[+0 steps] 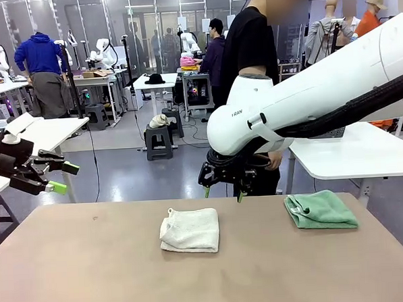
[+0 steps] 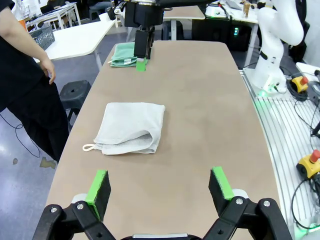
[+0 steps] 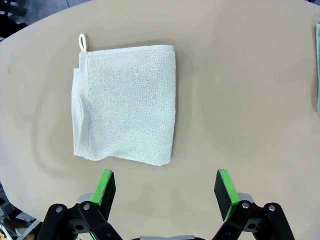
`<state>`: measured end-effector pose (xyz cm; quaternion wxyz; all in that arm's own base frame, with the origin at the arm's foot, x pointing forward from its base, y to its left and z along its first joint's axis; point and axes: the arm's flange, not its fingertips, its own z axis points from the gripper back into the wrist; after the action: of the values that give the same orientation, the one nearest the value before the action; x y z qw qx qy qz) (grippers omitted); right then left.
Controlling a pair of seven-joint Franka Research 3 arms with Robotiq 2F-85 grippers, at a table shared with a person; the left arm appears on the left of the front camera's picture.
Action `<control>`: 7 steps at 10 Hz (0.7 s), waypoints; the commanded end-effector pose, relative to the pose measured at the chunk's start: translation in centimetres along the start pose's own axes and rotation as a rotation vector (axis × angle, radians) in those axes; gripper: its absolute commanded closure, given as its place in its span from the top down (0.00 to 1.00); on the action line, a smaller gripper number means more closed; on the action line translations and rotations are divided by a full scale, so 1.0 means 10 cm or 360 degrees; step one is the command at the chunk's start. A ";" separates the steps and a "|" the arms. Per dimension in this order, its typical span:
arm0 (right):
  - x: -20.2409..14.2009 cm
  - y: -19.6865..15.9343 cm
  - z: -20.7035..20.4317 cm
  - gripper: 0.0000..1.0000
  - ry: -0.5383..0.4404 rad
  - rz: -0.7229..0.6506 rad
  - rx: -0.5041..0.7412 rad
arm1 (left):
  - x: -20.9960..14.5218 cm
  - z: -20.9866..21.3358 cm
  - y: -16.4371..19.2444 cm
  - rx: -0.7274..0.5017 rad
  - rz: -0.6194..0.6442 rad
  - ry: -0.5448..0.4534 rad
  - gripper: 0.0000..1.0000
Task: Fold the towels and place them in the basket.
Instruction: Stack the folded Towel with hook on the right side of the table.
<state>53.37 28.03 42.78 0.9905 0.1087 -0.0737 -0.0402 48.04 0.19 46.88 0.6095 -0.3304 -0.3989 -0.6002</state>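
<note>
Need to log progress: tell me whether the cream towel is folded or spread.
Folded. The cream towel lies on the table doubled over, with layered edges showing along one side.

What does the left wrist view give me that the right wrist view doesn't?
Left wrist view alone: the open left gripper, the person's hand at the table's far side, the right gripper hanging beside the folded mint green terry towel. Right wrist view alone: the open right gripper above the table, the cream towel's hanging loop seen from overhead. Both: the folded cream-white terry towel on the tan table.
</note>
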 end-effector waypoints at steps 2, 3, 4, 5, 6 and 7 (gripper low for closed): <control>0.01 0.01 0.01 1.00 -0.0004 -0.0028 0.0007 | 0.02 0.01 0.00 -0.0003 0.0005 -0.0009 1.00; 0.01 0.01 0.01 1.00 -0.0004 -0.0028 0.0007 | 0.02 0.01 0.00 -0.0003 0.0005 -0.0009 1.00; 0.01 0.01 0.01 1.00 -0.0004 -0.0028 0.0007 | 0.02 0.01 0.00 -0.0003 0.0005 -0.0009 1.00; 0.00 0.00 0.00 1.00 0.0000 0.0000 0.0000 | 0.02 0.01 0.00 -0.0003 0.0005 -0.0009 1.00; 0.00 -0.04 -0.09 1.00 -0.0029 -0.0010 -0.0007 | 0.02 0.01 0.00 -0.0003 0.0005 -0.0009 1.00; 0.01 -0.07 -0.19 1.00 -0.0012 -0.0022 -0.0013 | 0.02 0.01 0.00 -0.0003 0.0005 -0.0009 1.00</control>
<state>53.51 27.95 41.95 0.9908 0.1075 -0.0707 -0.0419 48.04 0.19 46.88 0.6095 -0.3304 -0.3989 -0.6002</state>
